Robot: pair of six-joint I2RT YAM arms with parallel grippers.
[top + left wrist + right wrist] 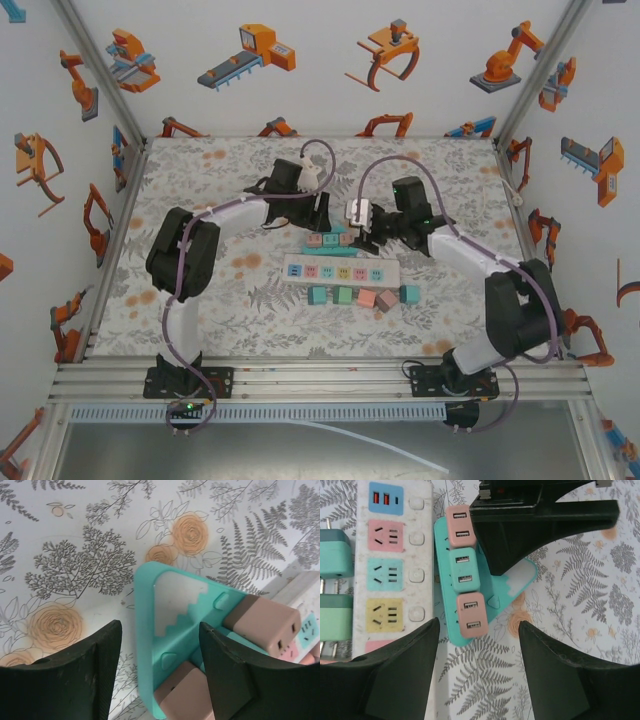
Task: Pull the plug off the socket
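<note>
A teal triangular socket block (172, 615) lies on the patterned table beside a white power strip (395, 575). Three plugs sit in a row on it: pink (459, 525), teal (465, 570) and pink (472, 614). My left gripper (160, 672) hangs open over the block's corner. Its left finger (75, 680) stands clear of the teal edge, and its right finger (230, 675) is above the plugs. My right gripper (479, 670) is open over bare table just short of the nearest pink plug. From above, both grippers (322, 218) (368, 238) meet over the block (330, 240).
The power strip (343, 271) lies across the middle of the table, its sockets unoccupied. Several loose plugs (344, 295) lie in a row along its near side; a teal one (335, 555) and a green one (335, 617) show prongs. White walls enclose the table.
</note>
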